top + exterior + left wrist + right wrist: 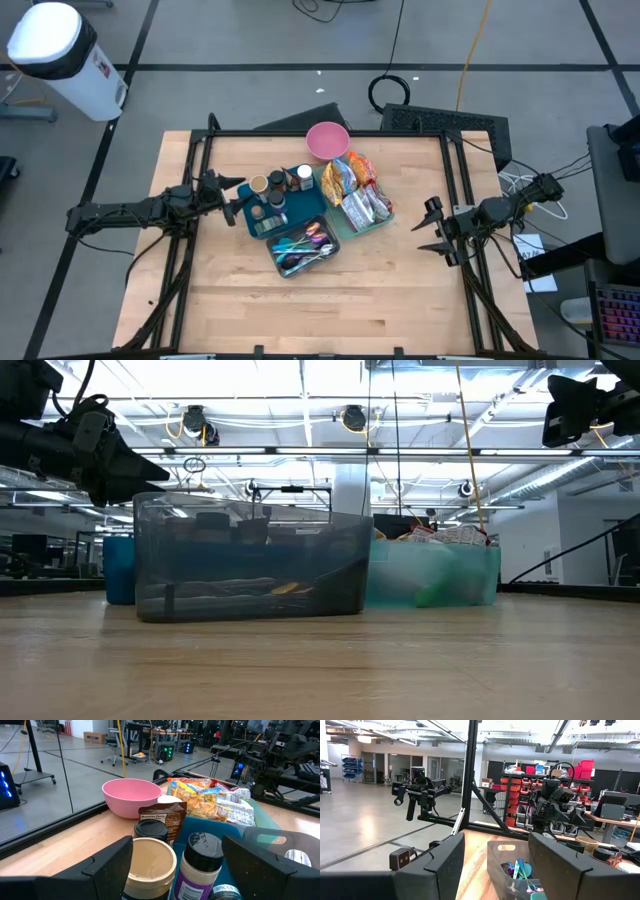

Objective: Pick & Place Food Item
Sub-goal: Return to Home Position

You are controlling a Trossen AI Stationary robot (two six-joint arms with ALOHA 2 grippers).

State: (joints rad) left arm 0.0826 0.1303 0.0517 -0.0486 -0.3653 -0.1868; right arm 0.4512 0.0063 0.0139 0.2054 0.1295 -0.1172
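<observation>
Left hand (234, 199) hovers above the tabletop's (380, 300) left side, fingers spread; right hand (433, 228) above its right edge, likewise parted.

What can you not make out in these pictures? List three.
Spoons in the black bin: high view, too small to count; low view, tinted wall blurs them.
Pink bowl: low view, the black or teal bin hides it.
Spice jar label: left wrist view, cut off by the edge.
</observation>
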